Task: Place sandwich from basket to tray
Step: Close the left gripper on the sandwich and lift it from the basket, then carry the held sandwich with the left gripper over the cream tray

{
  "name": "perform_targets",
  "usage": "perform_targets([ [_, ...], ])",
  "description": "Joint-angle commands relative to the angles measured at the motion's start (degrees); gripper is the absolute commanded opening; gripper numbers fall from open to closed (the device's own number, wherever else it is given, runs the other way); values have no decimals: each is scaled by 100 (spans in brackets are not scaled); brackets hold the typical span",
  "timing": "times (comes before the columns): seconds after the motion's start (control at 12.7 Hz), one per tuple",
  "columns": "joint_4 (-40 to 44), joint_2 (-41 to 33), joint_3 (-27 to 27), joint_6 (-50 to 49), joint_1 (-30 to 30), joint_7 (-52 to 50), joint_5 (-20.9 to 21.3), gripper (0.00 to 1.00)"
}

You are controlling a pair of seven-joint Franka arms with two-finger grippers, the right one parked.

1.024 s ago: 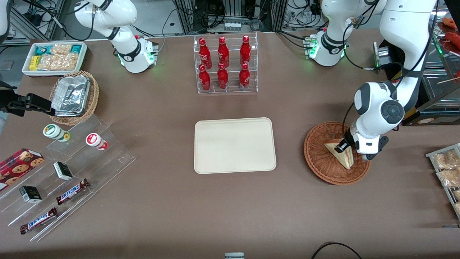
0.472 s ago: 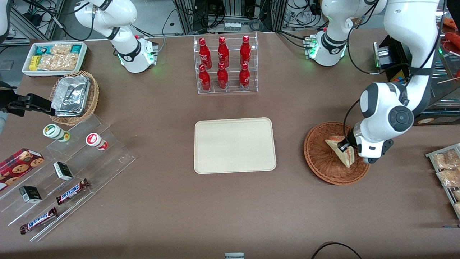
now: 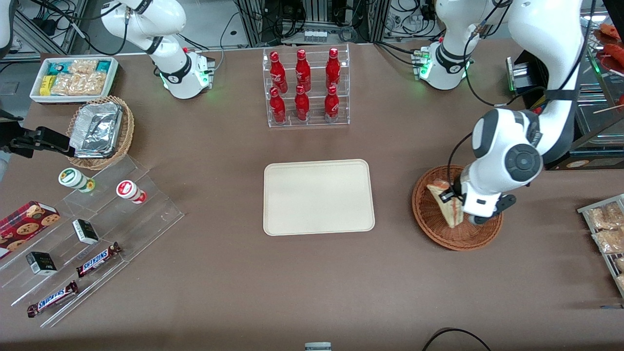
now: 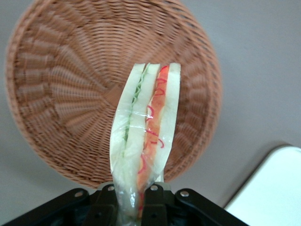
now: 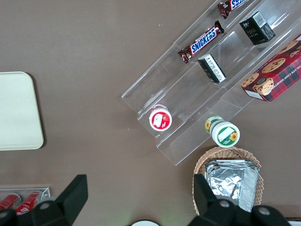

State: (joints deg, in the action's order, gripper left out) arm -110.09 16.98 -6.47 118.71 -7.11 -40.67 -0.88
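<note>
The clear-wrapped sandwich [image 3: 444,206] [image 4: 143,141], a pale wedge with red and green filling, hangs above the reddish-brown wicker basket [image 3: 431,219] [image 4: 61,94]. My left gripper [image 3: 452,201] [image 4: 133,200] is shut on the sandwich's narrow end, lifted clear of the basket floor. The cream tray [image 3: 319,197] [image 4: 273,188] lies flat on the table, beside the basket toward the parked arm's end, with nothing on it.
A clear rack of red bottles [image 3: 305,87] stands farther from the front camera than the tray. Snack packets [image 3: 606,229] lie at the working arm's table end. A tan basket of foil containers [image 3: 100,131], acrylic steps with snacks [image 3: 92,234] and a white snack box [image 3: 74,78] sit toward the parked arm's end.
My gripper has risen with the sandwich and shifted toward the tray, carrying the sandwich off the basket floor to above the basket's tray-side part.
</note>
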Motion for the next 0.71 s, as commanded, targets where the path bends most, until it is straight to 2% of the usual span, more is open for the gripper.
perform_targets([
  [0.0, 723, 445, 49, -199, -465, 50, -17, 0],
  [0.31, 1857, 1306, 49, -428, -1404, -931, -26, 0],
  [0.63, 2412, 1843, 49, -384, -2091, -1627, -35, 0],
])
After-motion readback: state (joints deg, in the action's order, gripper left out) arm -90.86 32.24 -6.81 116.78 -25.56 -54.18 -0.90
